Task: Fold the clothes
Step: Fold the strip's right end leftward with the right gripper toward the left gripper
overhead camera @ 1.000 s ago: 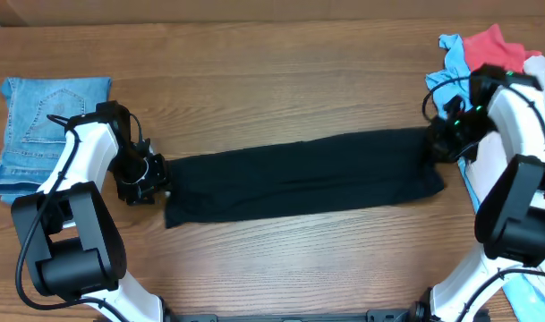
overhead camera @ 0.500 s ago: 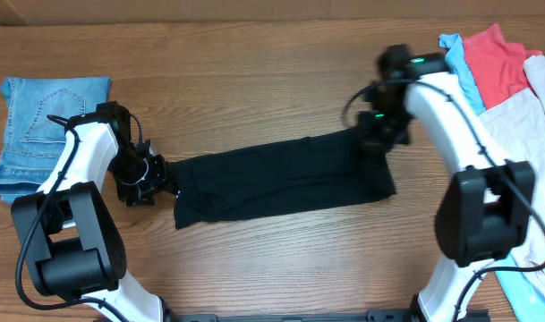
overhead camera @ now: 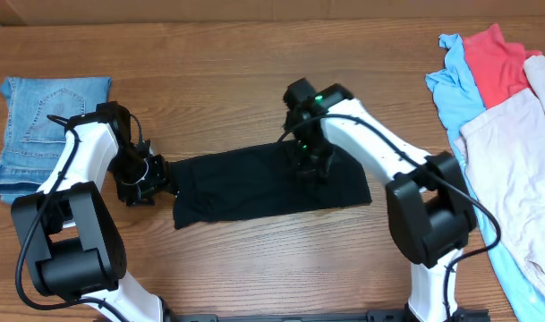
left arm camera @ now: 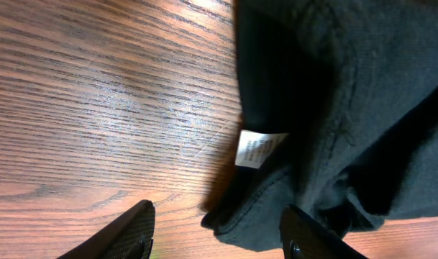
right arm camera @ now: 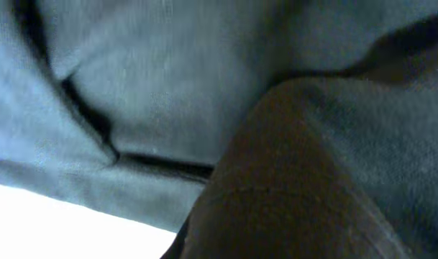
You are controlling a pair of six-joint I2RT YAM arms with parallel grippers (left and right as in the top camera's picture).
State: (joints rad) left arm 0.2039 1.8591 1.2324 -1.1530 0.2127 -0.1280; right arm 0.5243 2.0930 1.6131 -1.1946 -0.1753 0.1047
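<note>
The black T-shirt (overhead camera: 236,188) lies as a long folded band across the middle of the table. My right gripper (overhead camera: 310,165) is over the band's middle, shut on the shirt's right end and holding it folded back over the rest. The right wrist view is filled with dark fabric (right arm camera: 168,86), and its fingers are hidden. My left gripper (overhead camera: 153,182) is at the shirt's left end. In the left wrist view its fingers (left arm camera: 222,234) are spread wide, with the shirt's hem (left arm camera: 262,216) and white label (left arm camera: 258,149) between and just ahead of them.
Folded blue jeans (overhead camera: 44,125) lie at the far left. A pile of loose garments lies at the right edge: light blue (overhead camera: 451,76), red (overhead camera: 496,58) and beige (overhead camera: 514,152).
My right gripper has moved left from the table's right side to the shirt's middle, carrying the shirt's right end over the rest. The shirt's left edge slid slightly right. The left arm stayed put.
</note>
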